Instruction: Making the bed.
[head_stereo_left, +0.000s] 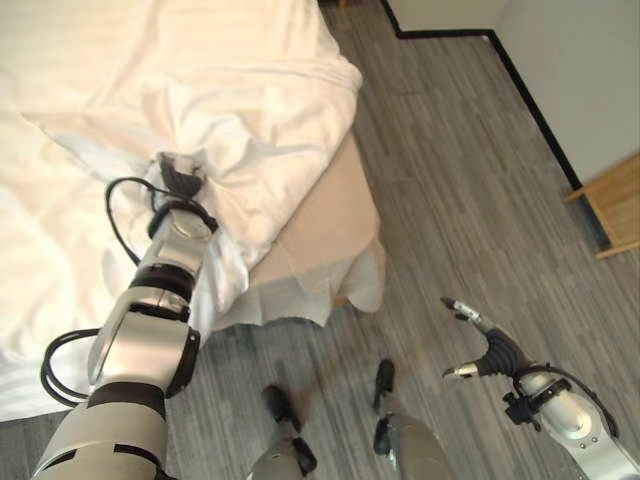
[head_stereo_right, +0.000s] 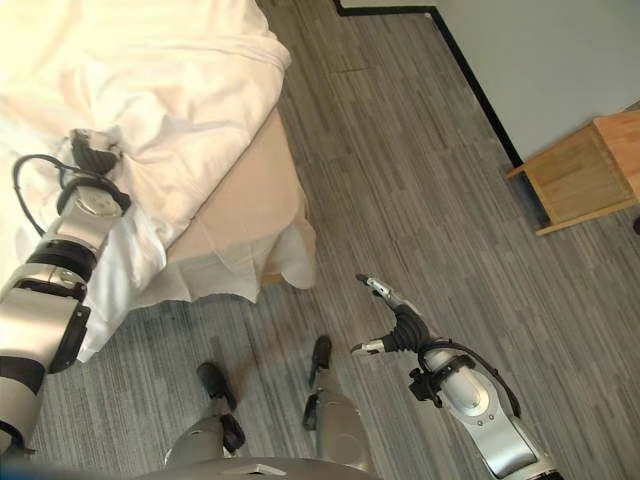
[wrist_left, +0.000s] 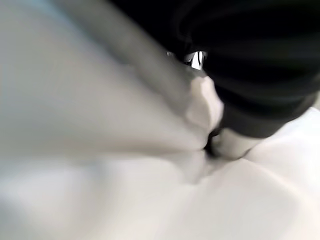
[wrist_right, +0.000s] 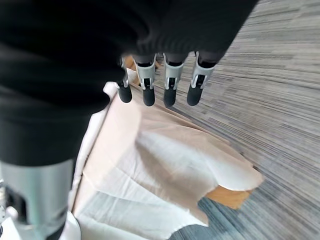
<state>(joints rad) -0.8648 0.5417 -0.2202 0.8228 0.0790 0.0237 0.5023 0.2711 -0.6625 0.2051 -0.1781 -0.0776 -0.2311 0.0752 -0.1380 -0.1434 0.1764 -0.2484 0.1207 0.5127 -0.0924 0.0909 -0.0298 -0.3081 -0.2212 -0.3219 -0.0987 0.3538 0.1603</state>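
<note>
The grey wood-plank floor (head_stereo_left: 450, 170) is seen around the foot of a bed whose beige fabric-covered base (head_stereo_left: 330, 225) is exposed at the corner, with a pale skirt hanging loose below it. Over the bed a rumpled white cotton duvet (head_stereo_left: 230, 90) is spread, its edge folded back unevenly near the corner and drooping over the side. A light wooden piece of furniture (head_stereo_right: 580, 175) is placed by the pale wall (head_stereo_right: 540, 60), well apart from the bed. The left hand (head_stereo_left: 178, 172) is buried in a bunched fold of the duvet; white cloth is seen pressed against it in the wrist view, and its fingers are nearly closed. The right hand (head_stereo_right: 385, 320) is held above the floor, clear of the bed, its fingers (wrist_right: 170, 87) relaxed and holding nothing.
</note>
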